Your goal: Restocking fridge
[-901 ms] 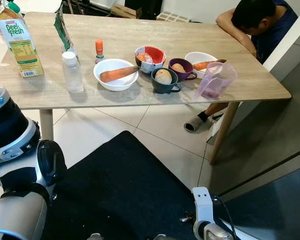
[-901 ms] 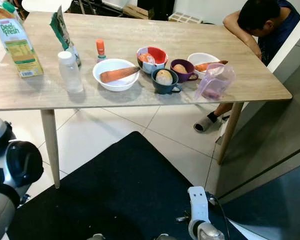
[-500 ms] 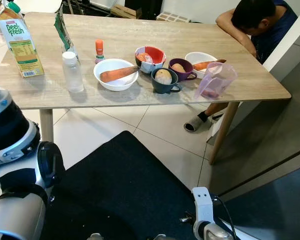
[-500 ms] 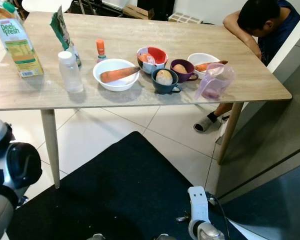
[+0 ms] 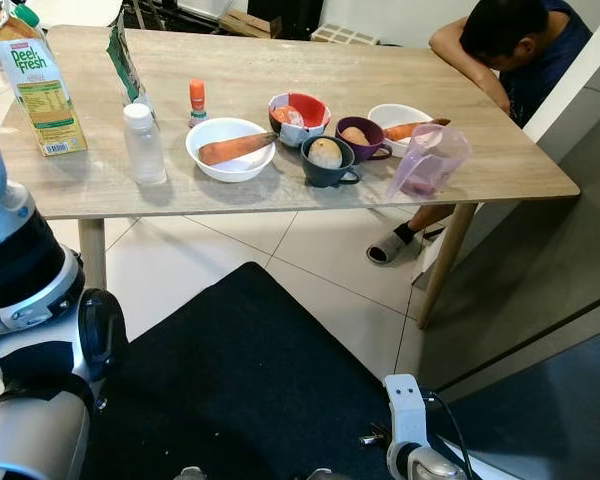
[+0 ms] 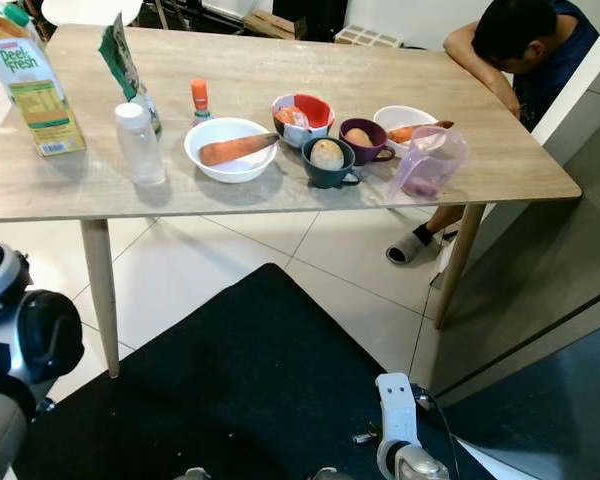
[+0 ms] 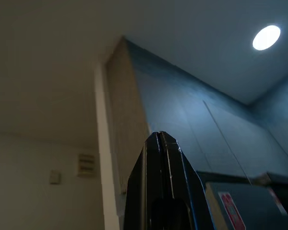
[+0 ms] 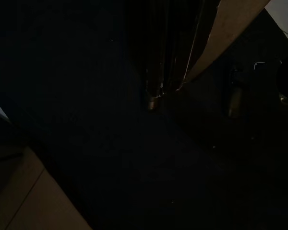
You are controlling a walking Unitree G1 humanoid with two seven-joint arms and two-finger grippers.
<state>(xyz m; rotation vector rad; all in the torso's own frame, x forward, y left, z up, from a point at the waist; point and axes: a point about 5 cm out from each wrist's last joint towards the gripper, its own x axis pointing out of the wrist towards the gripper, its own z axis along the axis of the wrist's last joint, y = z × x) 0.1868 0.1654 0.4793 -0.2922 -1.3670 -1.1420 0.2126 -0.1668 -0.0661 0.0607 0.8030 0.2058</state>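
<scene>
Left gripper (image 7: 163,191) points up toward the ceiling, its two black fingers pressed flat together, holding nothing. Its silver arm (image 5: 25,300) is raised and bent at the lower left of the frame, likely lifting to reach for the table. Right arm (image 5: 405,440) hangs idle at the bottom edge; its wrist view is too dark to tell how its fingers stand.

Groceries wait in a loose row on the wooden table (image 5: 280,70), well ahead of the robot, probably laid out for easy picking. At the upper left stands a juice carton (image 5: 35,85). Toward the centre come a clear plastic bottle (image 5: 145,145), a small orange-capped bottle (image 5: 197,100), a white bowl with a carrot (image 5: 230,150), a red bowl (image 5: 300,115), a dark mug holding a potato (image 5: 325,160), a purple cup (image 5: 360,138), another white bowl (image 5: 400,120) and a tipped purple pitcher (image 5: 430,160). A person (image 5: 510,50) leans on the table's far corner, upper right. Nothing is picked up yet.
</scene>
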